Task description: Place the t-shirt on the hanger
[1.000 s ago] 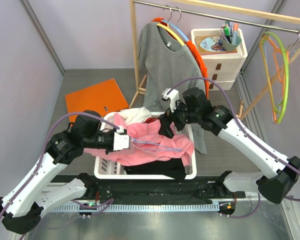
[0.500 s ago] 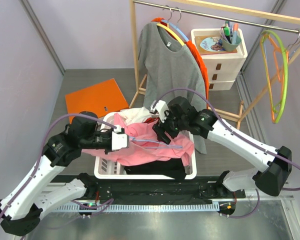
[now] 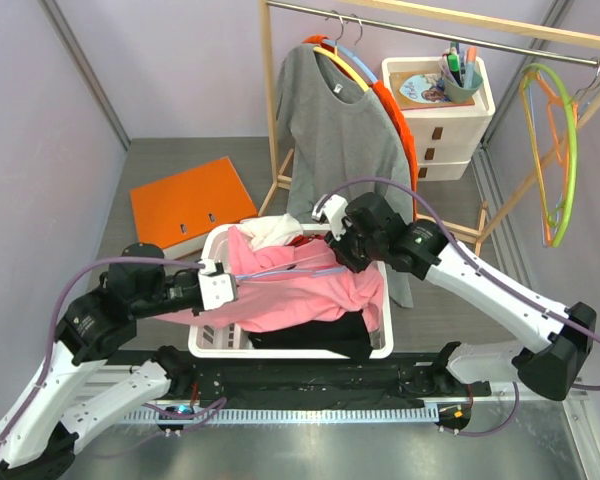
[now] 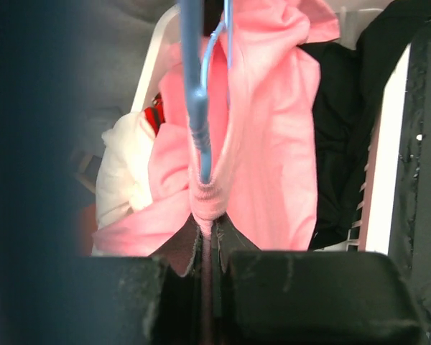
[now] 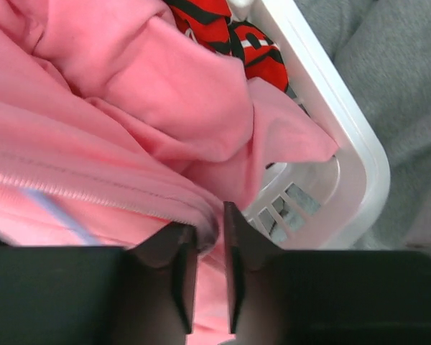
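Observation:
The pink t-shirt (image 3: 300, 295) lies stretched over the white laundry basket (image 3: 205, 340). The thin light-blue hanger (image 3: 300, 272) runs inside its neck opening. In the left wrist view the hanger (image 4: 192, 86) pokes into the ribbed collar of the t-shirt (image 4: 273, 144), and my left gripper (image 4: 207, 231) is shut on that collar. My left gripper (image 3: 220, 290) sits at the basket's left side. My right gripper (image 3: 345, 250) is at the far right of the basket. Its jaws (image 5: 210, 237) stand narrowly closed on a stitched edge of the t-shirt (image 5: 129, 108).
A white garment (image 3: 270, 230), a red garment with a print (image 5: 251, 43) and a black garment (image 3: 320, 335) share the basket. Behind stand a rack with a grey shirt (image 3: 335, 120), an orange folder (image 3: 192, 195), a white drawer unit (image 3: 440, 100) and a lime-green hanger (image 3: 560, 150).
My right gripper came down from open and closed on the t-shirt's edge. My left arm drew back to the left with the collar, pulling the shirt taut.

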{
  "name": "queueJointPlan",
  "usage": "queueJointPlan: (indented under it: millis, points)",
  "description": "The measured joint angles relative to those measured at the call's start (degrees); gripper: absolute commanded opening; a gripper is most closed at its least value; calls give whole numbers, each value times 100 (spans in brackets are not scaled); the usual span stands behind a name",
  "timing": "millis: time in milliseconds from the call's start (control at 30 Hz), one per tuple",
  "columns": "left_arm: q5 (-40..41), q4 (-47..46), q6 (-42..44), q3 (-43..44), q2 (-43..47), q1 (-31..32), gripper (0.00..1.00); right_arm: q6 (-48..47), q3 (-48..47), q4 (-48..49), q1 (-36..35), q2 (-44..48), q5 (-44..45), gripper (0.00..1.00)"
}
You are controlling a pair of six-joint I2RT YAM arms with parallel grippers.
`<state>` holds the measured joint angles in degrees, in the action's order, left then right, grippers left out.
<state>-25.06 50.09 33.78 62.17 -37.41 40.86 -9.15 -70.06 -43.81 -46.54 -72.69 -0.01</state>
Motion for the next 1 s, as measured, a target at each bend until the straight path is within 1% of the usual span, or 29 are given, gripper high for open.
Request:
queueJointPlan:
  millis: [67,233,333,467,667,767,867,1000]
  points:
    - [214,0,-92,-26,107,0,0,-4,-17,-122,17,133,-2,1]
    - [844,-9,-328,-85,256,0,0,-2,-35,-345,31,461,-11,1]
    - [977,87,-291,-114,175,0,0,-24,-129,-503,50,505,-17,1]
    - [898,192,-197,-70,-131,0,0,-116,-487,-780,83,474,-273,1]
    - [599,7,-221,402,-1119,0,0,-356,-1523,-940,96,186,-935,1]
    - [455,-221,-240,643,-1585,0,0,-557,-1818,-1034,96,57,-1222,1]
    - [286,-376,-243,667,-1679,0,0,-715,-1891,-1108,90,-26,-1388,1]
    - [-9,-444,-225,671,-1576,0,0,-903,-1893,-1172,90,-74,-1484,1]
